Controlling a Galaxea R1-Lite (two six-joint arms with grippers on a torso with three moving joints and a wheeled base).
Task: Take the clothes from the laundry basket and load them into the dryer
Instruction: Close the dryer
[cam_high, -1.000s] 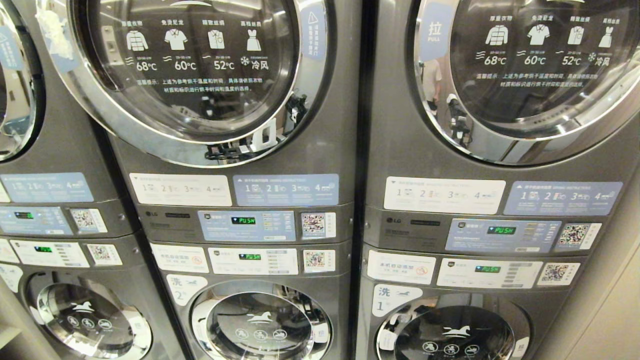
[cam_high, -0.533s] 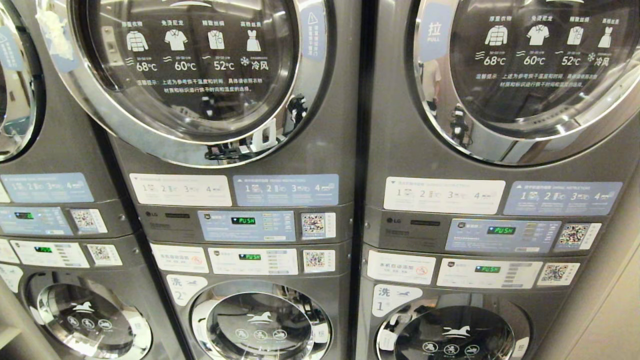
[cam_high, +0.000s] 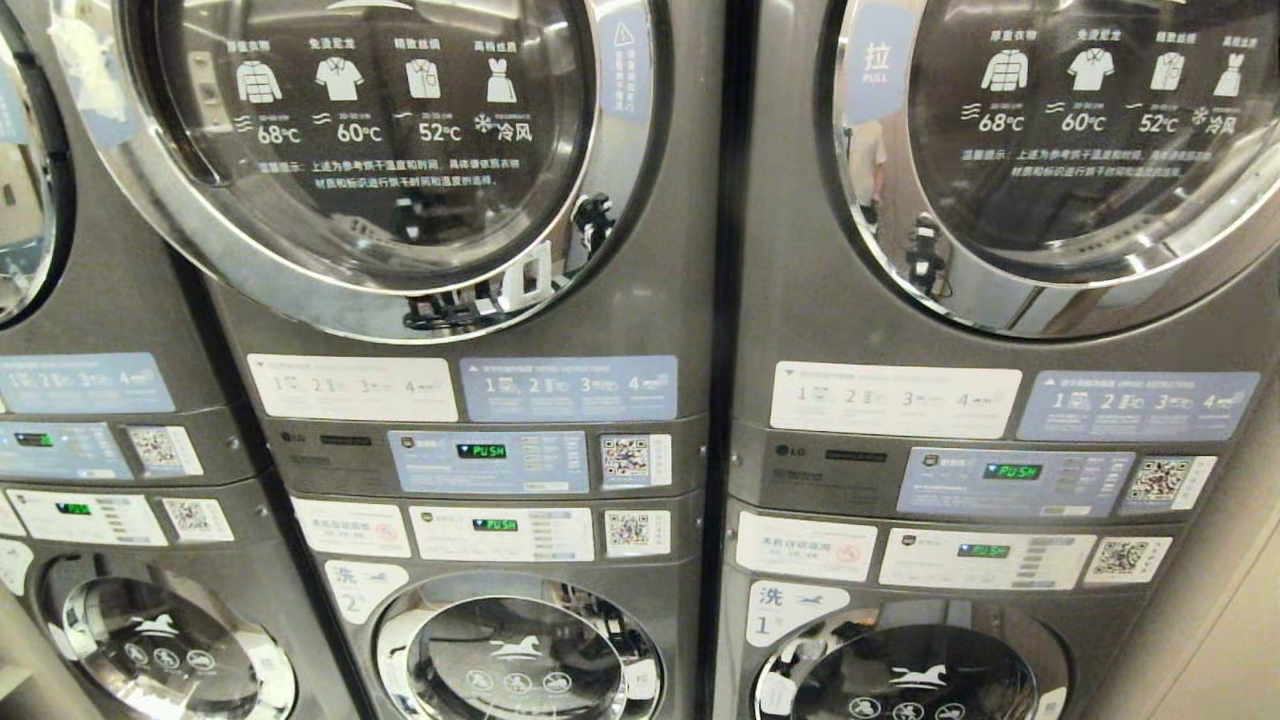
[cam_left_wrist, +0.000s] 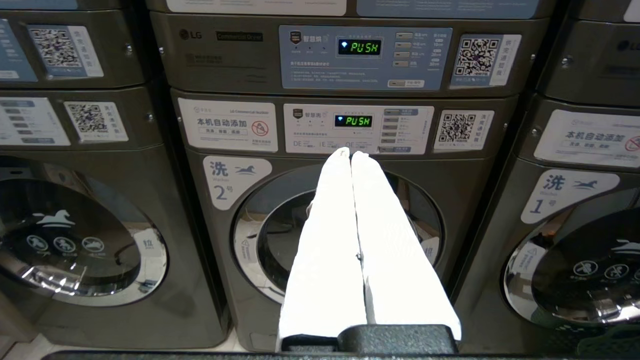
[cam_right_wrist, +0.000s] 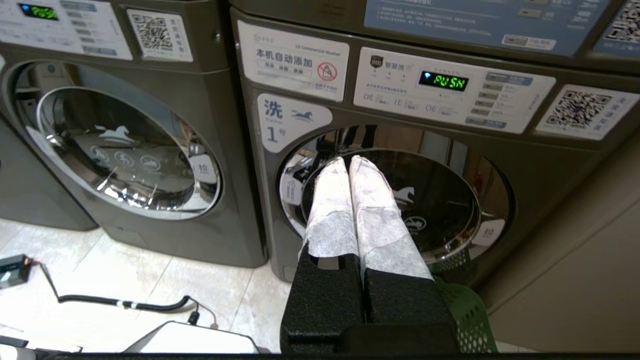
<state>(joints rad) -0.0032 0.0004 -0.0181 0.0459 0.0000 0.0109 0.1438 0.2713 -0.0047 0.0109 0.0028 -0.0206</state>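
Observation:
Two stacked machines fill the head view, each with a dryer on top: the left dryer door (cam_high: 380, 150) is ajar and the right dryer door (cam_high: 1080, 150) is closed. Neither arm shows in that view. My left gripper (cam_left_wrist: 351, 152) is shut and empty, its white-wrapped fingers pointing at the door of washer number 2 (cam_left_wrist: 280, 235). Shut and empty too, my right gripper (cam_right_wrist: 348, 160) points at the door of washer number 1 (cam_right_wrist: 440, 210). A corner of the green laundry basket (cam_right_wrist: 467, 310) shows low beside the right gripper, against washer 1. Clothes are out of view.
A black cable (cam_right_wrist: 120, 302) runs over the pale tiled floor to a small grey box (cam_right_wrist: 15, 270), next to a white casing (cam_right_wrist: 190, 342). A beige wall (cam_right_wrist: 575, 275) stands right of washer 1. A person is mirrored in the right dryer's rim (cam_high: 865, 165).
The whole head picture has shifted slightly, so the camera moved. The arm mirrored in the right dryer's chrome rim has sunk lower.

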